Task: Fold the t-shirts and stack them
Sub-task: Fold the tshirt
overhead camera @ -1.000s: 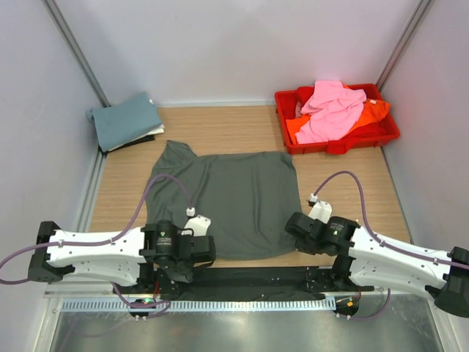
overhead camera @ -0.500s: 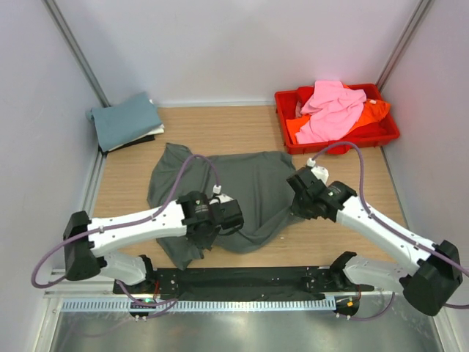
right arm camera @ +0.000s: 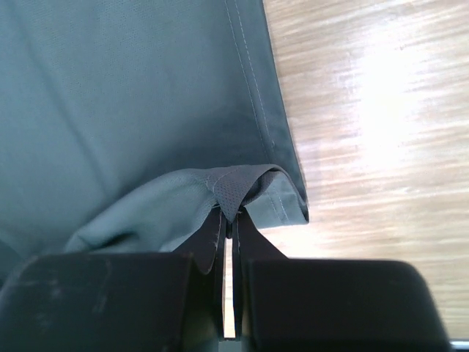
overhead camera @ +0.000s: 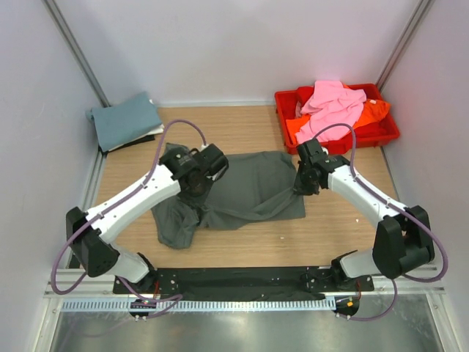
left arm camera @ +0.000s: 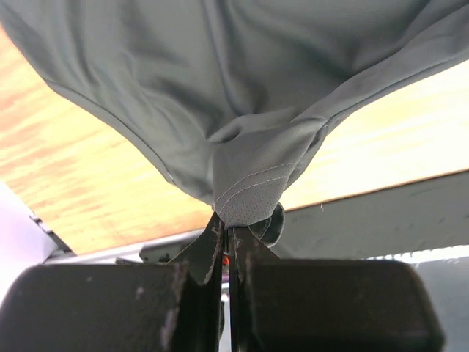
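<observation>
The dark grey t-shirt (overhead camera: 249, 194) lies on the wooden table, its near part doubled back over the far part. My left gripper (overhead camera: 199, 183) is shut on its near sleeve or shoulder (left arm camera: 245, 192) and holds it above the table. My right gripper (overhead camera: 302, 185) is shut on a hemmed corner (right arm camera: 236, 192), just above the shirt's right edge. A folded dusty teal shirt (overhead camera: 126, 121) lies at the far left on a white one. Pink (overhead camera: 330, 110) and orange (overhead camera: 372, 111) shirts are heaped in the red tray.
The red plastic tray (overhead camera: 343, 144) stands at the far right. White walls with metal posts close in the table on three sides. A black rail (overhead camera: 242, 279) runs along the near edge by the arm bases.
Both grippers have carried the shirt's near edge away from the front edge toward the far side. The shirt has gone from flat to folded over, bunched at the left.
</observation>
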`<state>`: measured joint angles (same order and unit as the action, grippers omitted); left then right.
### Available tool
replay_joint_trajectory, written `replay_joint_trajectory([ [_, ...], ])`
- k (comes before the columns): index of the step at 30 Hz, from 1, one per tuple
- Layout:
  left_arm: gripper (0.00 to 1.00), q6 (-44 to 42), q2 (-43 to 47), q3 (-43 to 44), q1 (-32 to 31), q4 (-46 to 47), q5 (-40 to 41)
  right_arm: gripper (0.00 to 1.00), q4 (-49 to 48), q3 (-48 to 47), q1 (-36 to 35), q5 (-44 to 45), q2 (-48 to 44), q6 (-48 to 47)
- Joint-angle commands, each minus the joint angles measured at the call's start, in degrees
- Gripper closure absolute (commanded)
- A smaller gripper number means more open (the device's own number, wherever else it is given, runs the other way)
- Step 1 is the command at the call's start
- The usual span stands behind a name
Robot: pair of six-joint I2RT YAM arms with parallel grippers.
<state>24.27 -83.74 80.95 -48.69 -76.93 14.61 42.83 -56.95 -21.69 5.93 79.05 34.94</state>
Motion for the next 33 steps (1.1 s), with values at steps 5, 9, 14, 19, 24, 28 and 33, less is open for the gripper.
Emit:
replay_joint_trajectory([
  [5,1.00,-5.6,-6.5,7.5,6.8,-7.7,0.5,0.99,-2.7,-4.1,3.0,-4.2,4.8,-5.8],
  [9,1.00,-5.1,-11.1,8.5,9.6,-8.2,3.3,0.99,-3.5,-5.5,4.0,-5.1,7.6,-6.4],
  [14,0.99,-4.1,-15.9,11.1,14.1,-9.5,12.0,0.99,-4.3,-7.6,4.7,-5.2,12.1,-7.2],
  [19,0.75,-4.1,-23.5,14.0,19.8,-4.7,18.2,0.64,-5.7,-9.8,5.0,-3.9,17.6,-7.0],
  [24,0.46,0.3,-25.3,17.7,22.1,-2.9,24.5,0.17,-4.7,-11.9,5.1,0.5,18.6,-6.9],
  [28,0.38,2.8,-11.2,10.3,22.0,7.9,16.7,0.10,-4.2,-9.3,5.2,3.7,14.0,-6.6],
  [33,0.40,10.5,7.6,-11.8,19.6,18.0,3.7,0.08,-5.8,-3.0,5.1,1.6,4.9,-5.6],
])
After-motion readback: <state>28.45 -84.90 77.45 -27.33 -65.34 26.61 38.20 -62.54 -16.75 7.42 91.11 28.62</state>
